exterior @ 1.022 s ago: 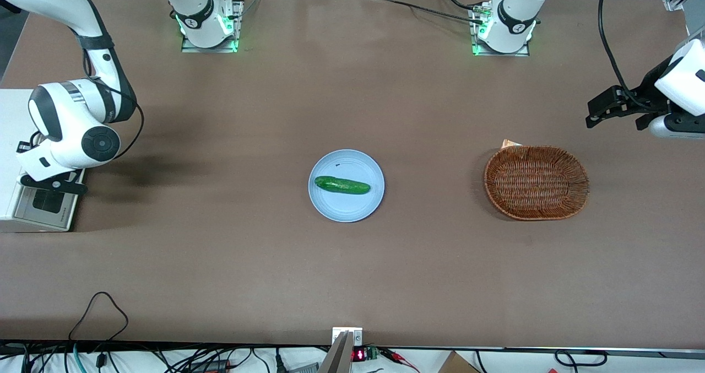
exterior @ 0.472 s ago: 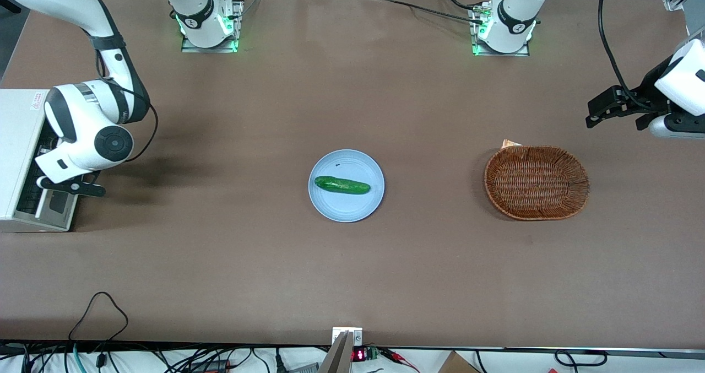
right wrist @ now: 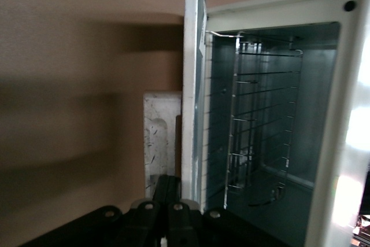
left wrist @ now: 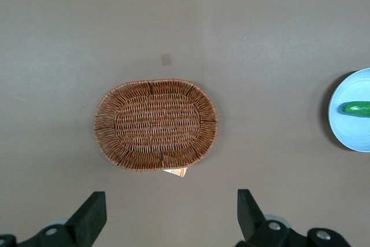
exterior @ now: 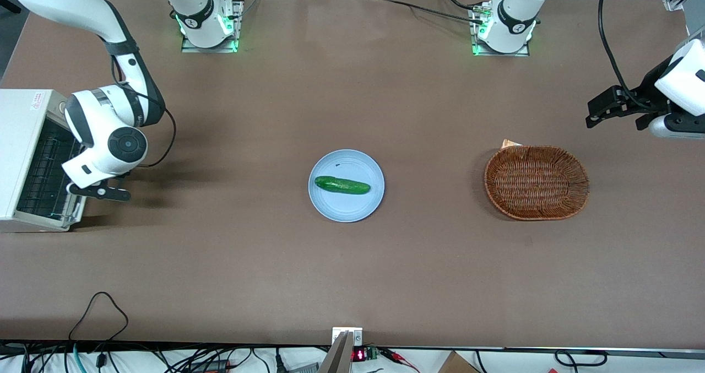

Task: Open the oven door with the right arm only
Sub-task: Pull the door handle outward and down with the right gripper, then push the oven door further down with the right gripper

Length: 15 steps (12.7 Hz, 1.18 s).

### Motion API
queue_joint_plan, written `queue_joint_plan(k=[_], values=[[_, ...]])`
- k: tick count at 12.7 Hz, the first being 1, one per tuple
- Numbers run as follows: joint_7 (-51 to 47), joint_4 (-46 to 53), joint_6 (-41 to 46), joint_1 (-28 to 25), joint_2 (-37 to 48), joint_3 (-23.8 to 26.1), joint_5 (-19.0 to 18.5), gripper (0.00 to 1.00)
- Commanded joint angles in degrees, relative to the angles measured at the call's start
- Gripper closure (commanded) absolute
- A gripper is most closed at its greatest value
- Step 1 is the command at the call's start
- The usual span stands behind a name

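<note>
**Oven door swung down, right arm at its handle edge**

The right arm (exterior: 104, 136) reaches from its base out to the working arm's end of the tabletop (exterior: 352, 263), elbow high, forearm sloping down to a silver-cuffed wrist that sits just beside the toaster oven (exterior: 22, 158). The wrist housing hangs over the mouth of the oven, and the tool (exterior: 99, 191) pokes out below it, nearer the front camera than the wrist and just past the free edge of the oven door (exterior: 74, 214). In the right wrist view the tool (right wrist: 167, 201) shows its two black fingers pressed together with no visible gap, at the door's bar handle (right wrist: 162, 137); whether they pinch any part of the handle cannot be told.

The oven door is folded down and open, hinged low on the oven, so it is seen edge-on in the right wrist view (right wrist: 192, 85). Its long axis runs along the oven's front opening. The wire rack (exterior: 41, 169) inside the oven is exposed.

Well apart from the oven, toward the parked arm's end, lie a pale blue plate (exterior: 346, 207) with a cucumber (exterior: 341, 185) on it and a wicker basket (exterior: 536, 182).
</note>
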<state>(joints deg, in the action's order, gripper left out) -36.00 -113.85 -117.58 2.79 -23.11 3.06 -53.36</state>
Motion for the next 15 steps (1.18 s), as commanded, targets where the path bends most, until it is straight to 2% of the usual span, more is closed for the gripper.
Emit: queue_joint_plan(k=[1, 15], values=[[-0.7, 1.3, -0.8, 0.1, -2.0, 0.0, 0.6, 0.96], [-1.0, 1.3, -4.6, 0.1, -8.6, 0.0, 0.7, 0.96]])
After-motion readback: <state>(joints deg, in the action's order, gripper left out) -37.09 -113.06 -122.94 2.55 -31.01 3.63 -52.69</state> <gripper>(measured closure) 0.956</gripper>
